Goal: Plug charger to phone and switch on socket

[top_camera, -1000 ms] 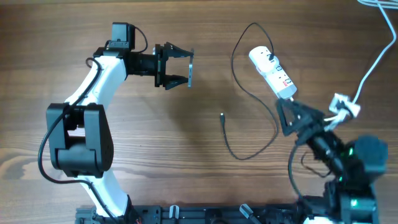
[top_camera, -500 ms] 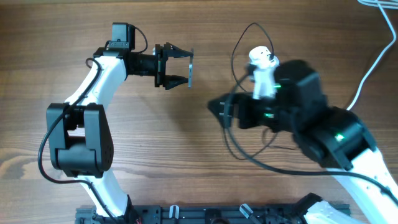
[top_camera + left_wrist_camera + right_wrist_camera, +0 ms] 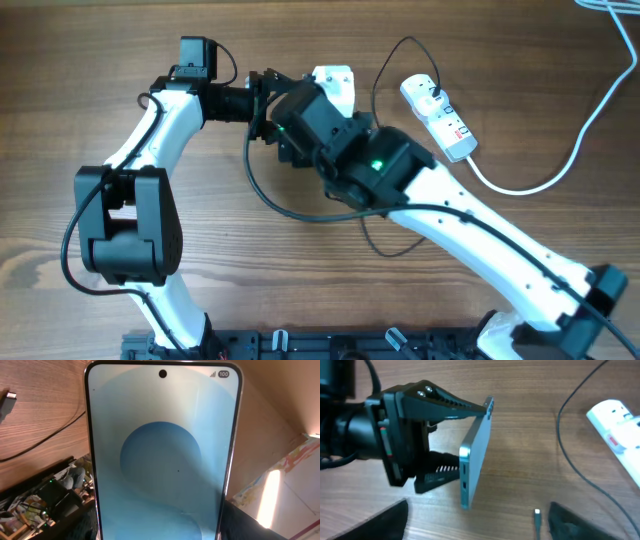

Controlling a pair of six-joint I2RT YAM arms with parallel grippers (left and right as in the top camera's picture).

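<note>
Right tool (image 3: 477,515), spread empty, swung from socket (image 3: 440,118) to left tool (image 3: 473,438) clutching phone (image 3: 160,460).

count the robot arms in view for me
2. The left arm stands at the left, with the left gripper holding the phone. The right arm reaches in from the lower right toward that phone. None seems hidden.

I see a robotics lab bench; left arm (image 3: 140,150) and right arm (image 3: 480,240) on a black rail (image 3: 300,345) at a wood-grain table (image 3: 260,290); cluttered electronics (image 3: 45,505) beyond.
</note>
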